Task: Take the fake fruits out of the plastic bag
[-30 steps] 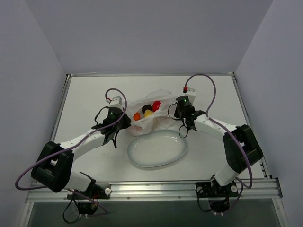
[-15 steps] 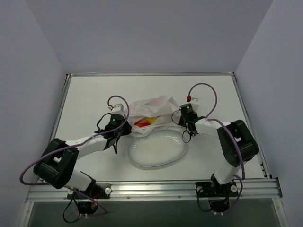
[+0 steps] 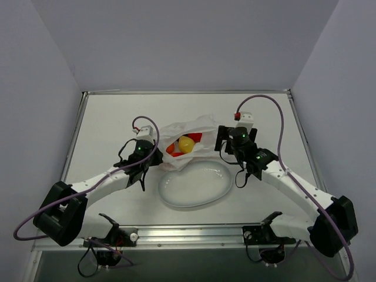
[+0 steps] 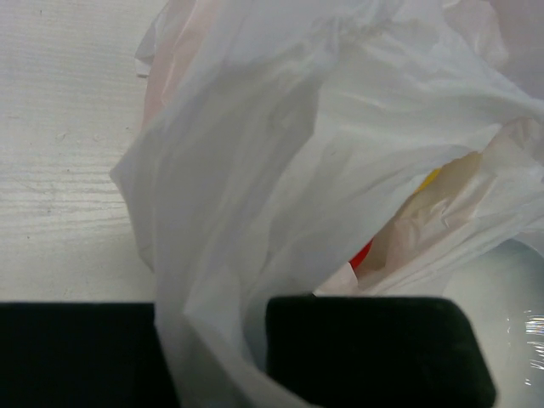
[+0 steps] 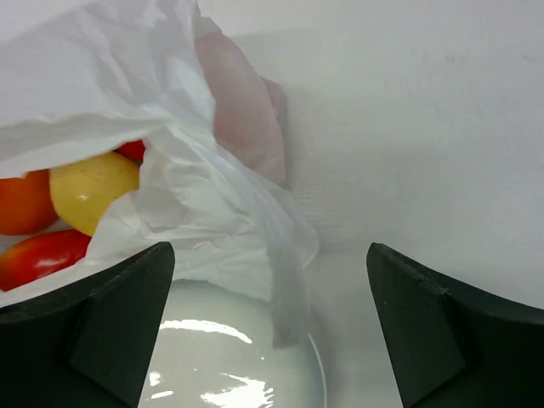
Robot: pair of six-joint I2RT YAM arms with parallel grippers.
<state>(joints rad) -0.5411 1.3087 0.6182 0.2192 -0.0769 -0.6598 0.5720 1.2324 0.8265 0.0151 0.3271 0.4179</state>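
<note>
The plastic bag (image 3: 189, 134) lies crumpled at mid-table, its mouth toward the white oval plate (image 3: 218, 187). Inside it I see fake fruits: a yellow one (image 3: 187, 144), an orange one (image 3: 170, 149) and a red one (image 3: 197, 137). My left gripper (image 3: 156, 156) is shut on the bag's left edge; in the left wrist view the bag's film (image 4: 289, 161) runs down between the black fingers (image 4: 374, 348). My right gripper (image 5: 270, 255) stands open just right of the bag, holding nothing. Its view shows the yellow fruit (image 5: 89, 191), the orange one (image 5: 21, 204), a red-orange one (image 5: 42, 255) and a small red one (image 5: 132, 150).
The plate (image 5: 238, 365) sits directly in front of the bag, under the bag's lower lip. Grey walls close in the table on three sides, and a metal rail (image 3: 188, 234) runs along the near edge.
My right gripper has opened, let go of the bag's right edge and drawn back to the right. The bag's mouth has shifted, and the yellow fruit now shows on top.
</note>
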